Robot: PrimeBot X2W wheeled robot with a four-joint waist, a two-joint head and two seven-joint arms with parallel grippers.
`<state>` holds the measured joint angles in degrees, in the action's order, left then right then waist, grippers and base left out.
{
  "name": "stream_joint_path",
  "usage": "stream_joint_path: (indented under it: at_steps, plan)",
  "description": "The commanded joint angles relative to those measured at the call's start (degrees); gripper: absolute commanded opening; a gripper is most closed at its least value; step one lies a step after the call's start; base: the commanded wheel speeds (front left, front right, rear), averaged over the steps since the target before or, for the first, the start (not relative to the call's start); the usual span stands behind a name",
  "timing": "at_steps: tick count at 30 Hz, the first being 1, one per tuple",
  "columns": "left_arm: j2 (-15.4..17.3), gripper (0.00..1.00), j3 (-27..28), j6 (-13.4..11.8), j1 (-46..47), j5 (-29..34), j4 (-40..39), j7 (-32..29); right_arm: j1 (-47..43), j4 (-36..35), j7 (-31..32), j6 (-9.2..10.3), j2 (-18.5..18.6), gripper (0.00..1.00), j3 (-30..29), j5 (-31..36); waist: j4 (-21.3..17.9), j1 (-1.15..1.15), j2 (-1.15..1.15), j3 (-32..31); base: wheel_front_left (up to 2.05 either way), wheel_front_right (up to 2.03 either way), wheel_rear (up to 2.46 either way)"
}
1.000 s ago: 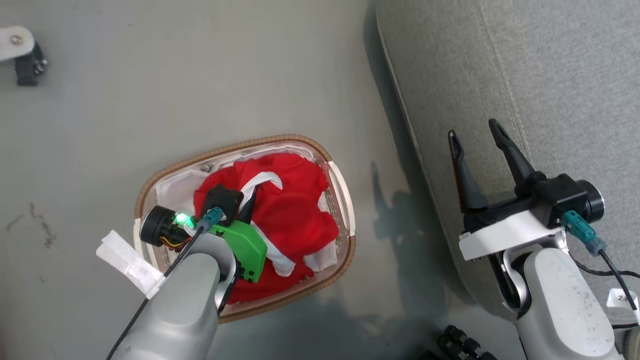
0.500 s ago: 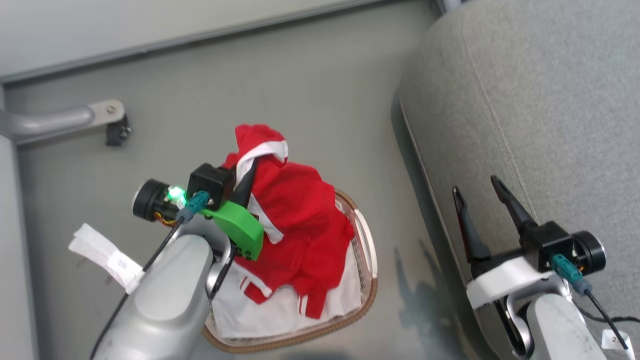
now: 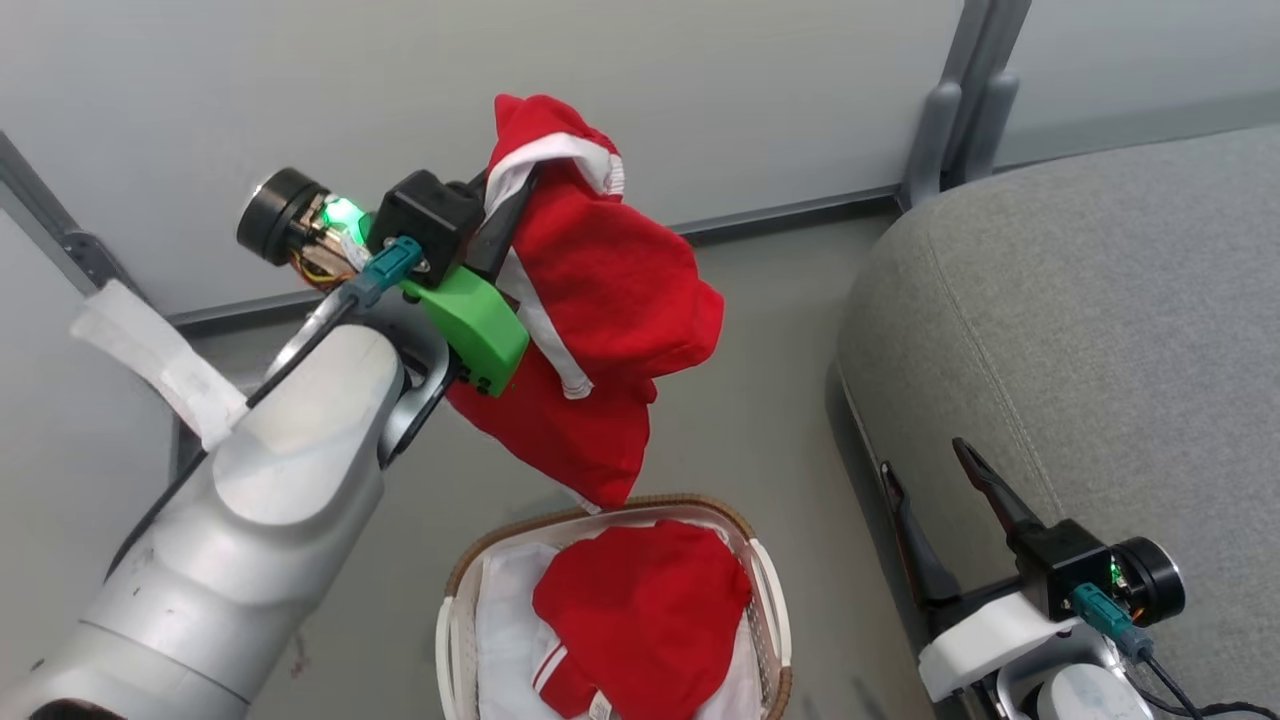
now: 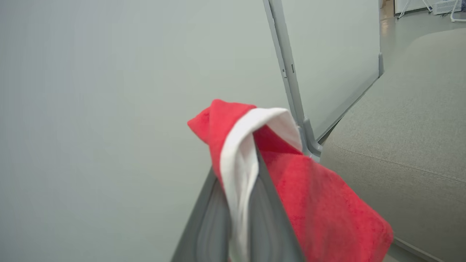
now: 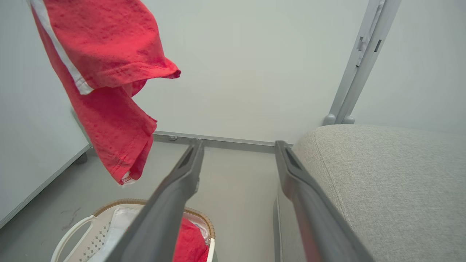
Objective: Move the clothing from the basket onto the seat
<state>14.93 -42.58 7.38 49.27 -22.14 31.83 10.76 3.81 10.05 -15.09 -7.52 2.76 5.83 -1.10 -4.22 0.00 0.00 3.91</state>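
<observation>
Lifted from the basket (image 3: 600, 508), a red garment (image 3: 620, 290) now hangs from the raised left gripper (image 3: 515, 195), clamped on its white band; right gripper (image 3: 922, 457) gapes empty beside the seat (image 3: 1100, 330).

Quick headcount. Red garments: two for sure, the raised garment (image 3: 610, 290) and the garment in the basket (image 3: 645, 620), though I can't tell if that lower heap is one piece or more. Basket (image 3: 600, 505): just one, with two white handles (image 3: 778, 600) and one white liner sheet (image 3: 505, 620). Seat cushion (image 3: 1100, 330): one. Robot arms: two, so two grippers, the left gripper (image 3: 515, 195) and the right gripper (image 3: 922, 455), with two dark fingers (image 5: 174, 196) each, four in total. One green plastic part (image 3: 470, 325) on the left wrist, and one strip of white tape (image 3: 160, 365) on that arm.
</observation>
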Motion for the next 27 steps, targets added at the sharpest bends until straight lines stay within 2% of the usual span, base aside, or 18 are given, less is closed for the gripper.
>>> stream_joint_path:
  at_steps: [1,6,17,27]
  plan:
    - [0.61,0.0,-0.55,0.17,1.66,-0.89,-0.45,-0.24,-0.89,-0.22,-0.12,0.06,0.24,1.0,0.34,-0.19,1.36,0.0,0.0,-3.28,0.0,0.0,0.0]
    - [0.95,0.0,-2.98,0.17,6.18,-1.48,-1.53,-0.81,-0.24,-0.03,-0.12,0.06,0.23,1.0,2.1,-0.31,1.72,0.0,0.0,-4.21,0.0,0.0,0.0]
    - [-0.72,0.0,-6.62,0.17,13.45,-2.48,-2.57,-0.74,4.63,1.83,-0.11,0.06,0.21,1.0,8.44,-3.3,3.17,0.0,0.0,-4.94,0.0,0.0,0.0]
    - [-2.65,0.0,-8.57,0.17,15.95,-2.66,-2.44,1.17,14.9,12.64,-0.11,0.06,0.23,1.0,15.63,-11.72,4.59,0.0,0.0,-4.56,0.0,0.0,0.0]
